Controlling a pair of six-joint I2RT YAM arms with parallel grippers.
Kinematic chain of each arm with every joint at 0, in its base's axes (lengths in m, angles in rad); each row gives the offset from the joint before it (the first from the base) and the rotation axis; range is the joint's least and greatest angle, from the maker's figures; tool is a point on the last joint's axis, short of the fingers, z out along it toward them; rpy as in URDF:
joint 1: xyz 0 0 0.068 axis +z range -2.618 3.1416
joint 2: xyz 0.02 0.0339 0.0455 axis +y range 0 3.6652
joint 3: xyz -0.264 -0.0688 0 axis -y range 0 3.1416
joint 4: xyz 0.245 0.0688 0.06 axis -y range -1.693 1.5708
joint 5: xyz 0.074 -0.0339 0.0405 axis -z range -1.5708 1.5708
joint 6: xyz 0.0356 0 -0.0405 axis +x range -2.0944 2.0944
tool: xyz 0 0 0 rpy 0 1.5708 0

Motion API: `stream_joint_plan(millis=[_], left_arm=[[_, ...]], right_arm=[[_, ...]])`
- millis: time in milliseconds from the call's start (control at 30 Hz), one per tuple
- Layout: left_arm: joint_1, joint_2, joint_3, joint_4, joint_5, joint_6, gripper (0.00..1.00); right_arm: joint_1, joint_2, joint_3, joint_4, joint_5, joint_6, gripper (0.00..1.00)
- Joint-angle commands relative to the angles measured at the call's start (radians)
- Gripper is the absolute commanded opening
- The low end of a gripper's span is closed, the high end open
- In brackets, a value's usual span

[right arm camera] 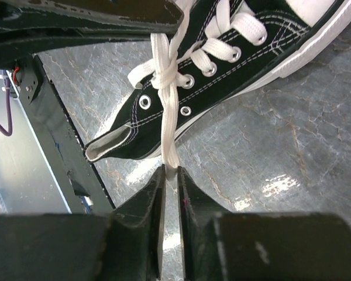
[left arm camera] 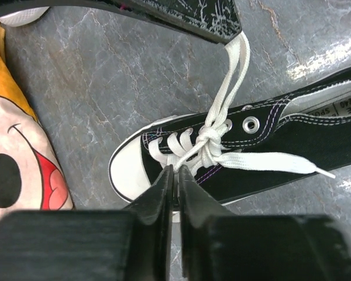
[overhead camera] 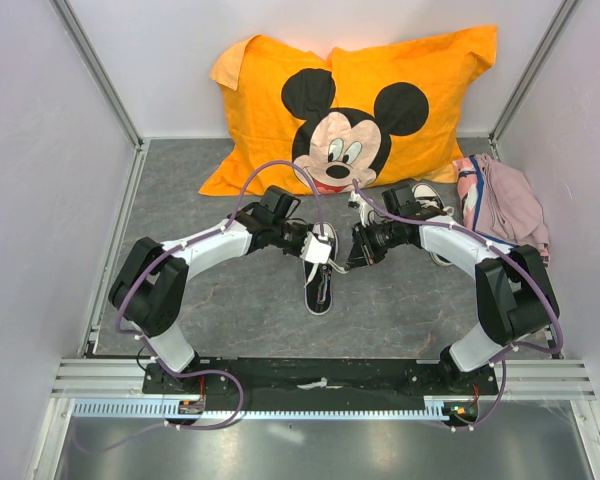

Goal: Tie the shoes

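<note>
Left wrist, right wrist: left pincer point(left arm camera: 174, 174) and right pincer point(right arm camera: 171, 174) each pinch a shoe lace point(right arm camera: 168, 117). Step, seemingly: tightening the knot point(left arm camera: 207, 143); bow loops are already formed

The right gripper point(right arm camera: 171, 173) pinches a white lace point(right arm camera: 169, 120) between its nearly closed fingers; the lace runs taut up to a knot point(right arm camera: 165, 76) at the top eyelets of a black shoe point(right arm camera: 251, 64) with a white sole; the shoe lies diagonally on the grey marbled table point(right arm camera: 281, 152), toe toward the upper right; a second strand rises to the left gripper point(right arm camera: 164, 17) across the top.
</note>
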Motion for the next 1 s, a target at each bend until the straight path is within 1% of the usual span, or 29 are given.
stream_joint_plan(millis=[0,33,133,200,267,533,767,833,967], left_arm=[[0.000,-0.026,0.022,-0.057,0.055,0.088,0.05],[0.000,-0.036,0.016,-0.062,0.058,0.095,0.02],[0.004,-0.072,-0.013,-0.065,0.065,0.101,0.01],[0.007,-0.093,-0.030,-0.064,0.061,0.101,0.01],[0.012,-0.113,-0.045,-0.065,0.058,0.101,0.01],[0.020,-0.167,-0.098,-0.067,0.039,0.121,0.01],[0.020,-0.191,-0.113,-0.093,0.039,0.123,0.03],[0.020,-0.199,-0.119,-0.107,0.041,0.132,0.02],[0.020,-0.227,-0.150,-0.130,0.047,0.175,0.02]], right_arm=[[0.001,-0.005,0.016,-0.031,-0.003,-0.029,0.24],[-0.007,-0.004,0.020,-0.035,-0.012,-0.019,0.25],[-0.021,-0.008,0.033,-0.052,-0.023,-0.025,0.30],[-0.025,-0.014,0.034,-0.060,-0.023,-0.032,0.36],[-0.030,-0.005,0.039,-0.069,-0.025,-0.049,0.37],[-0.033,0.019,0.072,-0.072,-0.035,-0.066,0.37],[-0.033,0.052,0.114,-0.041,-0.032,-0.071,0.38],[-0.035,0.059,0.126,-0.032,-0.034,-0.080,0.38],[-0.033,0.087,0.157,-0.005,-0.038,-0.095,0.38]])
